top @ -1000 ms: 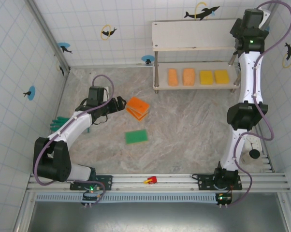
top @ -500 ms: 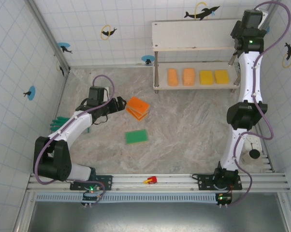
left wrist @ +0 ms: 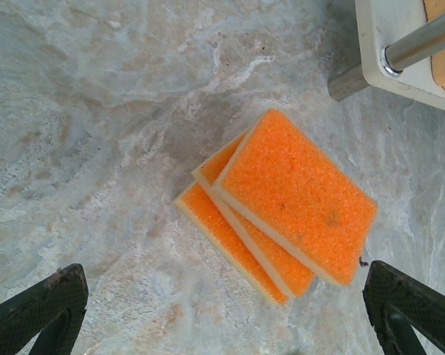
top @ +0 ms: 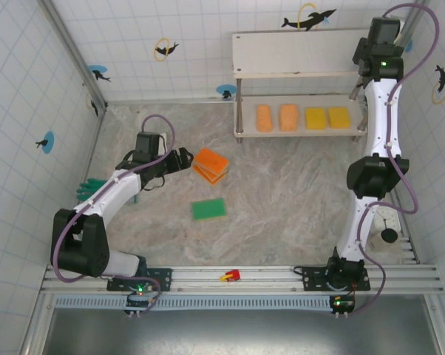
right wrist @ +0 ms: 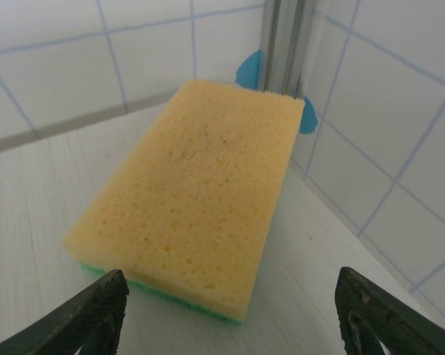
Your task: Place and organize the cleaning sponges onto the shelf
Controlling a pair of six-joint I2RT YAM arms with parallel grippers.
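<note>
lying flat on the top board of the off-white two-tier shelf [right wrist: 30, 222], beside the tiled wall: yellow rectangular foam sponge [right wrist: 189, 196], green underside. right pincer [right wrist: 233, 314] wide, straddling it, gripping nothing. risk: a fingertip may snag and skew it.

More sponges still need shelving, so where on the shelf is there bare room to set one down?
The top board is bare from its left end to the right gripper, which hovers over a yellow sponge at the right end. The lower board is crowded: four sponges fill it in a row.
</note>
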